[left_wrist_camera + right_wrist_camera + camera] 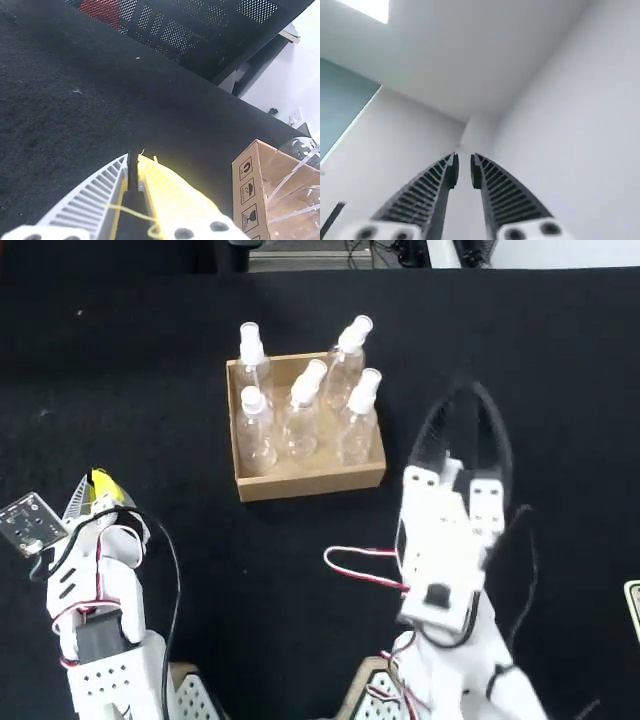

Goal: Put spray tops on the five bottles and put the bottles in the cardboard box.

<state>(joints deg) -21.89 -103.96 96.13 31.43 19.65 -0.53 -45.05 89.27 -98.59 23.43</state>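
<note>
Five clear bottles with white spray tops stand upright in the cardboard box (300, 480) at the middle back of the black table, for example one bottle (303, 410) in the centre and another (345, 365) at the back right. My left gripper (92, 485) rests low at the front left, well away from the box, shut with nothing in it. In the left wrist view its fingertips (134, 157) meet over the black cloth, with the box (250, 185) and a bottle (300, 150) off to one side. My right gripper (468, 390) stands raised just right of the box, tilted up toward the ceiling, its tips (463, 167) close together and holding nothing.
A red and white cable (360, 565) loops out from the right arm over the table. A small circuit board (25, 520) sticks out beside the left arm. A pale object (632, 605) lies at the right edge. A mesh chair back (175, 30) stands beyond the table.
</note>
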